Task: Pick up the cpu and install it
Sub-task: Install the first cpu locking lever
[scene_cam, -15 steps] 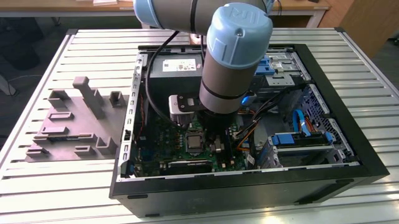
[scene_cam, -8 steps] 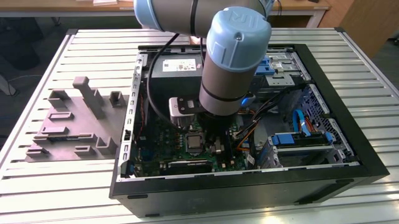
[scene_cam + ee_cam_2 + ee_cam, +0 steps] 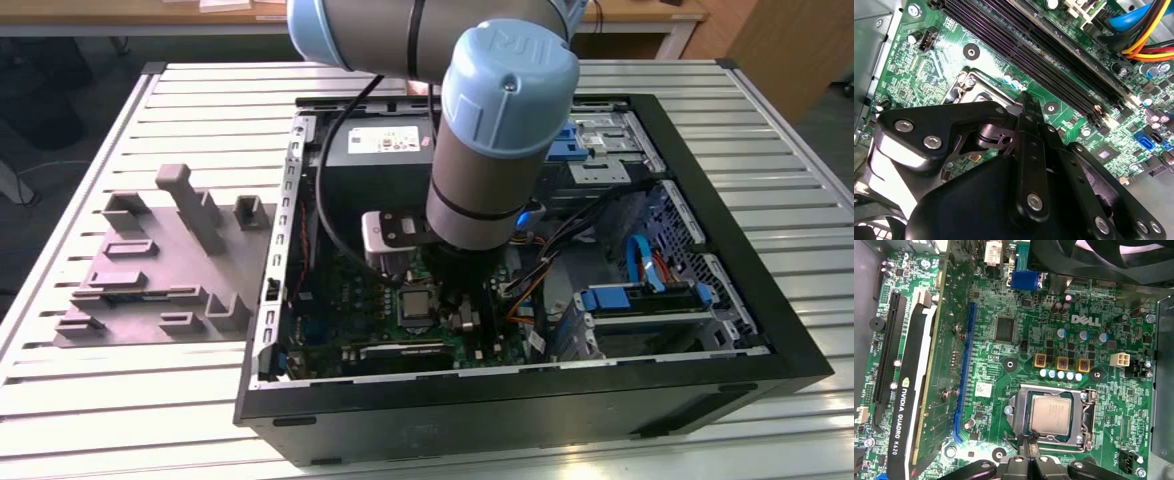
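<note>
Right now the gripper (image 3: 1027, 444) is hovering low over the green motherboard (image 3: 989, 355), its fingers pressed together with nothing between them, the tip just beside the socket frame (image 3: 1085, 412). The cpu (image 3: 1051, 413) is sitting flat inside that frame. White lettering is showing on the board and on the black graphics card (image 3: 904, 405); a white sticker (image 3: 390, 141) is lying on the power supply (image 3: 380, 170).

Slatted metal table (image 3: 120, 400) — bearing grey tray (image 3: 154, 270) and open computer case (image 3: 534, 400).

One cpu (image 3: 1050, 414), one motherboard (image 3: 1019, 355), one computer case (image 3: 747, 330), one grey tray (image 3: 140, 290)
</note>
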Available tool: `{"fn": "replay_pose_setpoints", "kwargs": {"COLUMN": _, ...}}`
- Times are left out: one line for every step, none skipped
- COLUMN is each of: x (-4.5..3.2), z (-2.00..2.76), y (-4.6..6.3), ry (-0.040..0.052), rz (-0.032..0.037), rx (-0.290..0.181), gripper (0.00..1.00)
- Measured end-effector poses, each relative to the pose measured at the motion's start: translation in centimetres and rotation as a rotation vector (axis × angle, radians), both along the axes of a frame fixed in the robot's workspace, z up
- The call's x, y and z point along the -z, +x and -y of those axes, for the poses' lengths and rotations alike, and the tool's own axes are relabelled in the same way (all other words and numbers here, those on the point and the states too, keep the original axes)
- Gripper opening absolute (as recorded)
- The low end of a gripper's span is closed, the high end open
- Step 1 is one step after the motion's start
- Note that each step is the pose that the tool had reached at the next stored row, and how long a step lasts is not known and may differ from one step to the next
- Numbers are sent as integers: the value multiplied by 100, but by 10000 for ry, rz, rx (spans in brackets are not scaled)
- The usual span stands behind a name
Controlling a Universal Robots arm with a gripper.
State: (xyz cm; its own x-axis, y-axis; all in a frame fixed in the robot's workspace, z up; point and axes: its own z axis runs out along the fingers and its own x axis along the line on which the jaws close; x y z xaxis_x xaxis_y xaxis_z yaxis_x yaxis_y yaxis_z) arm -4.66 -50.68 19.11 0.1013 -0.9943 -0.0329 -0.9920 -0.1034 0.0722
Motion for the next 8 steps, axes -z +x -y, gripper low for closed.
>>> {"fn": "replay_pose_setpoints", "kwargs": {"x": 4, "z": 0, "y": 0, "ry": -2, "rz": -1, "rx": -4, "gripper": 11}}
{"fn": "replay_pose_setpoints", "kwargs": {"x": 9, "z": 0, "y": 0, "ry": -3, "rz": -1, "rx": -7, "gripper": 11}}
{"fn": "replay_pose_setpoints", "kwargs": {"x": 12, "z": 1, "y": 0, "ry": -4, "rz": -1, "rx": -12, "gripper": 11}}
{"fn": "replay_pose_setpoints", "kwargs": {"x": 14, "z": 1, "y": 0, "ry": -4, "rz": -1, "rx": -16, "gripper": 11}}
{"fn": "replay_pose_setpoints", "kwargs": {"x": 16, "z": 0, "y": 0, "ry": -3, "rz": -1, "rx": -21, "gripper": 11}}
{"fn": "replay_pose_setpoints", "kwargs": {"x": 18, "z": 0, "y": 0, "ry": -1, "rz": -1, "rx": -24, "gripper": 11}}
{"fn": "replay_pose_setpoints", "kwargs": {"x": 18, "z": 0, "y": 1, "ry": 0, "rz": 0, "rx": -27, "gripper": 11}}
{"fn": "replay_pose_setpoints", "kwargs": {"x": 19, "z": 0, "y": 2, "ry": 0, "rz": -1, "rx": -31, "gripper": 11}}
